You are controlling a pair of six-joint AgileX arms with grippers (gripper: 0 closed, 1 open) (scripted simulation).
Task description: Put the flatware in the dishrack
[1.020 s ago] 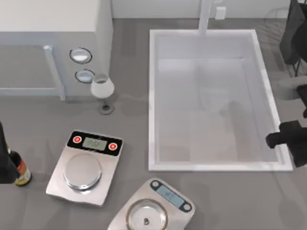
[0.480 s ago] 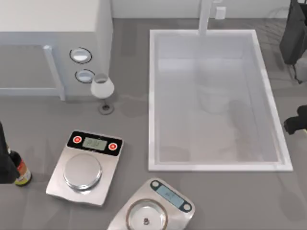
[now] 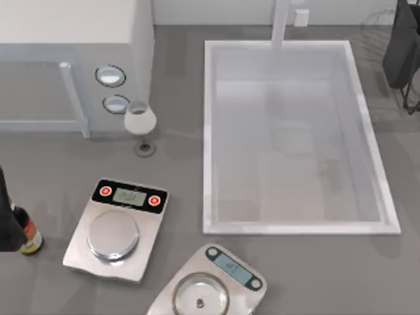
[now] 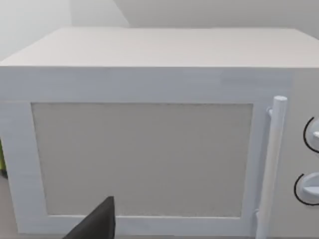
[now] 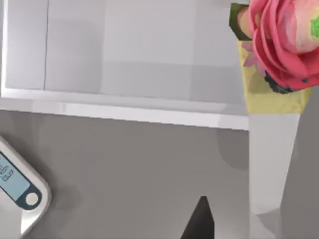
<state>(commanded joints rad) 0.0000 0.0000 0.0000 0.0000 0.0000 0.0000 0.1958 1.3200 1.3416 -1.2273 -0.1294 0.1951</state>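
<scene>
Top view: the dishrack of thin dark grey wire with a black slab (image 3: 399, 49) stands at the upper right corner of the frame, just right of the big white rectangular sink basin (image 3: 209, 131). The left arm (image 3: 4, 220) is at the left edge, far from it.

Left wrist view: the left tool (image 4: 99, 224) faces the door of the white box-shaped microwave oven (image 4: 144, 154). I cannot tell if it is open or closed.

Right wrist view: the right tool (image 5: 201, 221) hangs over the grey table (image 5: 124, 169) near the basin rim; its state I cannot tell either.

Where the flatware lies, and how its long axis runs, I cannot tell. The right arm is probably nearer to the rack.
</scene>
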